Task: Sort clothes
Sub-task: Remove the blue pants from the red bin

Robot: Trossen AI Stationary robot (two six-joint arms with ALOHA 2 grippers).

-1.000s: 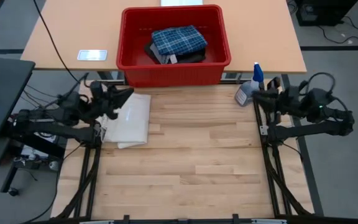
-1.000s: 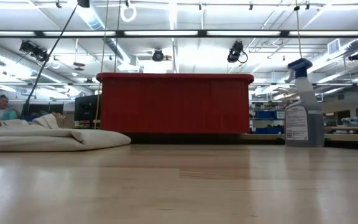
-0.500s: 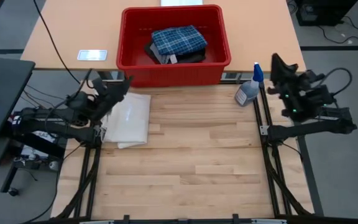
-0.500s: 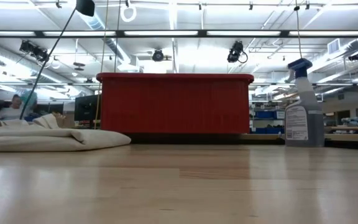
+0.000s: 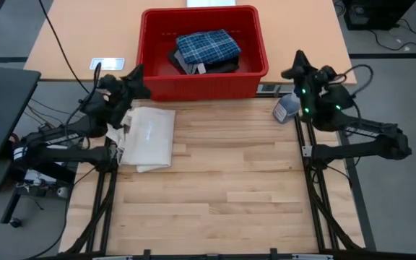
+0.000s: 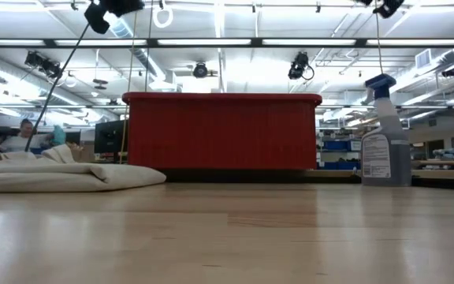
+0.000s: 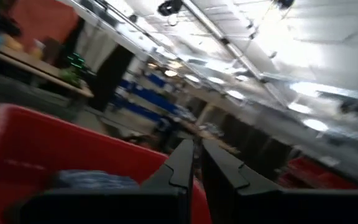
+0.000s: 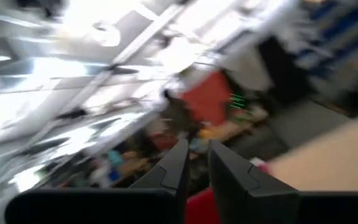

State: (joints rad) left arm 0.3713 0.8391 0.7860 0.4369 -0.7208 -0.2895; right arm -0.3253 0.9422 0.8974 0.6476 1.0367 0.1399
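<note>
1. while both arms hang raised at the desk's (image 5: 222, 195) far corners, the red basket (image 5: 146, 43) sits between them.
2. inside it, the plaid cloth (image 5: 206, 46) lies on black fabric (image 5: 226, 66).
3. left pincer (image 5: 137, 74), closed and empty, is just beside the basket's left wall.
4. right pincer (image 5: 295, 65), nearly closed and empty, is near its right wall.

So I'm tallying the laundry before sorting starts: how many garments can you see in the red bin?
3 visible: a blue-and-white plaid cloth on top in the red bin, and a grey cloth and black fabric beneath it. More may be hidden underneath.
</note>
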